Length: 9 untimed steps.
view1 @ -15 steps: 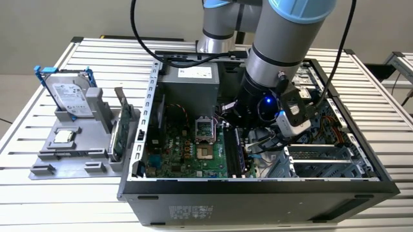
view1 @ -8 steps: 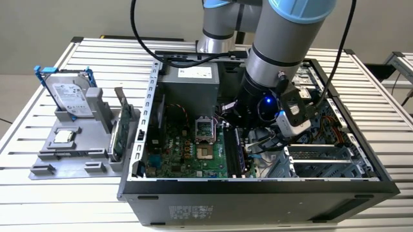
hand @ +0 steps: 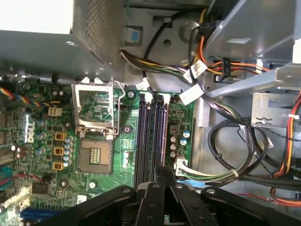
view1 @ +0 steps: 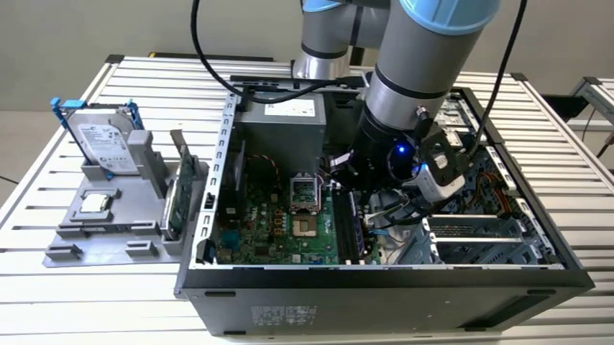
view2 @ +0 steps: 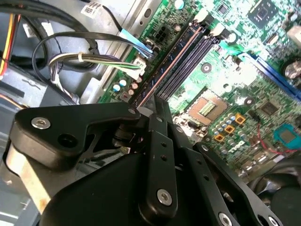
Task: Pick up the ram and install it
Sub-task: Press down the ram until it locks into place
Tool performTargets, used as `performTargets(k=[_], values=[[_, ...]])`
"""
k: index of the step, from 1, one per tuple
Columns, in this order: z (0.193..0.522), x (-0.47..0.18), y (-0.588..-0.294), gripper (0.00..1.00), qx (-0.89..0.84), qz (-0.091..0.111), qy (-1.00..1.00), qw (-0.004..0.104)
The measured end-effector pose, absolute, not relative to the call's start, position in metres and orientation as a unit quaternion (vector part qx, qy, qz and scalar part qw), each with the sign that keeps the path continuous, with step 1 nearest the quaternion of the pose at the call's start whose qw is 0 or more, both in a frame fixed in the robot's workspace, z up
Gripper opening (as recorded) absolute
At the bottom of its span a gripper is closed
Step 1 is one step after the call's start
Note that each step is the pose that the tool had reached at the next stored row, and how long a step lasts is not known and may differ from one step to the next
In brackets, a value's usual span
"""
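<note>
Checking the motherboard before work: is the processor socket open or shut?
Open: its metal frame is flipped back, and the socket lies bare in the first wrist view.

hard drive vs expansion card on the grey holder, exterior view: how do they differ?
The hard drive is silver in a blue frame; the expansion card is green. The hard drive shows its broad face; the expansion card shows edge-on and looks thinner. Both stand upright in the grey holder.

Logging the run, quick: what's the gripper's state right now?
Gripper: closed, fingers pressed together over the memory slots inside the computer case; whether it grips the ram cannot be told.
</note>
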State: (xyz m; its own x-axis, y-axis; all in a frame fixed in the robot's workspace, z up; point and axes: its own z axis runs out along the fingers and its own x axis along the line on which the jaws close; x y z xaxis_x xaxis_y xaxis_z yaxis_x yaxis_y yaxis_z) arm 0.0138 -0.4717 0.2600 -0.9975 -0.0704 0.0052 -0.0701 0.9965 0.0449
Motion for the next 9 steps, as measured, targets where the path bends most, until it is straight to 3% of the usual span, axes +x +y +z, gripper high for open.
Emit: performTargets(k=[9], values=[[0.2596,0.0138,-0.4717,0.00,0.112,-0.022,-0.993,0.005]])
